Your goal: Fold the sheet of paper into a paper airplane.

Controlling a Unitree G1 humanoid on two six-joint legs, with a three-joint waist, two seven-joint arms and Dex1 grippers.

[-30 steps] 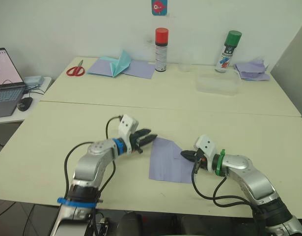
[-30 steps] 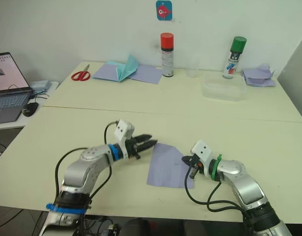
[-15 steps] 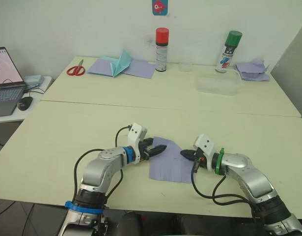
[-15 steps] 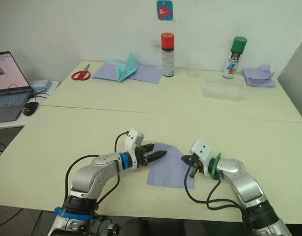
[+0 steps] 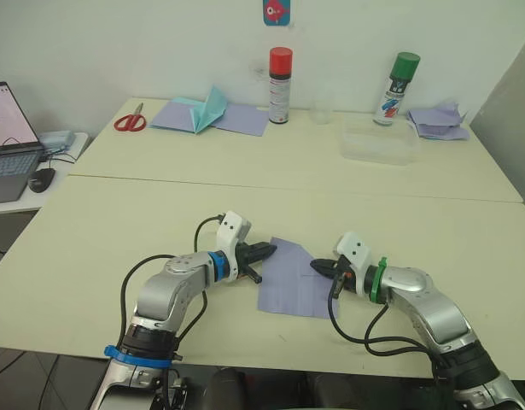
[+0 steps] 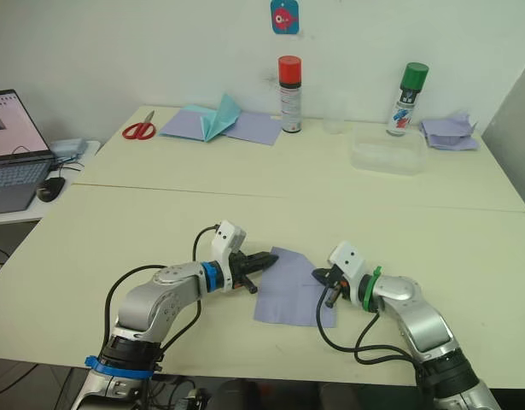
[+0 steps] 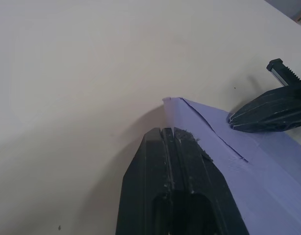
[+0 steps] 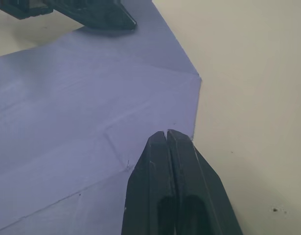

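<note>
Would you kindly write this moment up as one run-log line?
left gripper: shut, tips at sheet of paper left edge | right gripper: shut, tips on its right edge | sheet: flat on table, one corner folded

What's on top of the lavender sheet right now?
Both shut grippers press on the sheet of paper: left gripper at its left edge, right gripper at its right. Whatever lies beneath the paper is covered.

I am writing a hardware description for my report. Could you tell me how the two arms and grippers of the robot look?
Both arms are silver-grey metal with loose black cables looping alongside. The left gripper has black tapered fingers, a white block on top and a blue wrist ring. The right gripper has the same black fingers and white block, with a green wrist ring.
</note>
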